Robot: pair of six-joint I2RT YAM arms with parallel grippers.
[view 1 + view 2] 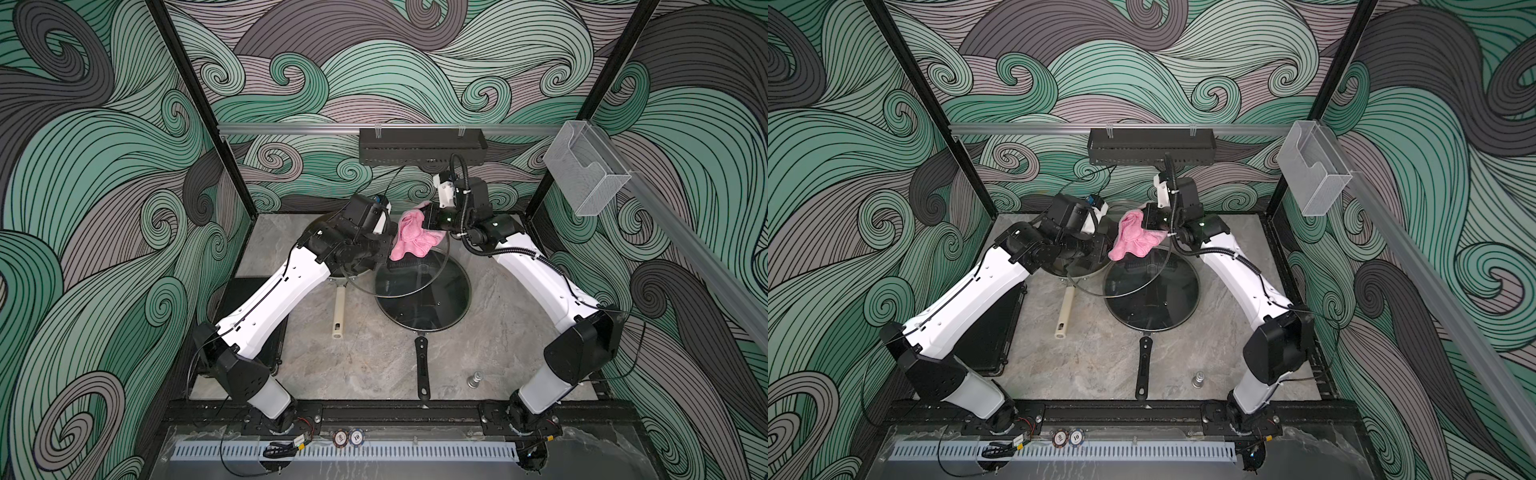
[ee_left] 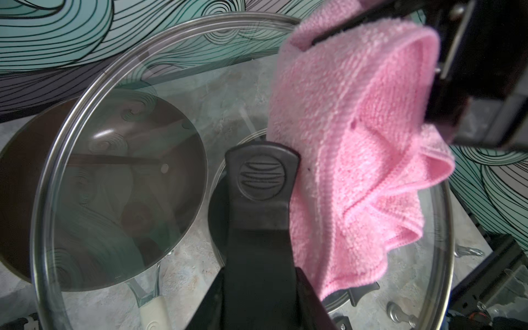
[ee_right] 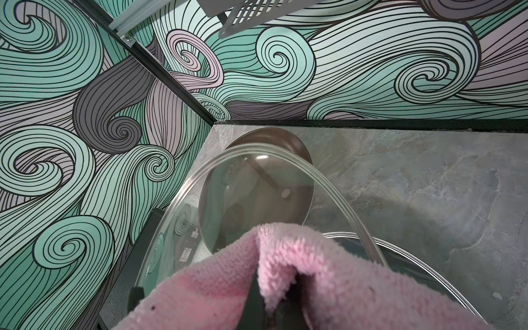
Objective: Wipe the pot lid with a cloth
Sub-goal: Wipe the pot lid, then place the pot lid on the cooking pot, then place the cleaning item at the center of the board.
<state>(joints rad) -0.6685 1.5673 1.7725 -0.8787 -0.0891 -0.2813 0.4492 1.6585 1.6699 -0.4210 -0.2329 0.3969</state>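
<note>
**Top views**
- The left gripper [image 1: 383,249] is reaching in from the left. Its jaws are lying mostly under the wrist, so their spread is not showing here.
- The pot lid [image 1: 411,275] is clear glass with a metal rim. It is hanging tilted above the table [image 1: 365,357], and its near edge is overlapping a second lid [image 1: 428,316].
- The second lid is sitting on a black pan [image 1: 422,365].
- The right gripper [image 1: 426,221] is pinching the cloth [image 1: 409,239].
- The cloth is pink terry and is bunching in loose folds over the far part of the raised lid. Both top views are showing this.
- A brown pan [image 1: 338,309] with a cream handle is lying under the left arm.
- A metal knob [image 1: 475,379] is standing apart near the front of the table.

**Left wrist view**
- The left gripper [image 2: 261,297] is standing partly closed. Its fingers [image 2: 311,297] are pressing on either side of the black lid handle [image 2: 263,177] and carrying the lid by it.
- The cloth is draping down the glass just beside the handle and touching the handle's edge. Its hemmed border is curling outward in ruffles, and its lowest corner is hanging next to one of the left gripper's fingers.
- The right gripper is clamping the top fold of the cloth.
- The brown pan is showing through the glass.

**Right wrist view**
- The right gripper [image 3: 274,303] is sitting fully closed, with a ridge of cloth squeezed between its jaws.
- Fuzzy pink pile is filling the foreground.
- The lid's rim is arcing beyond the cloth, with the brown pan behind it on the grey table.
</note>
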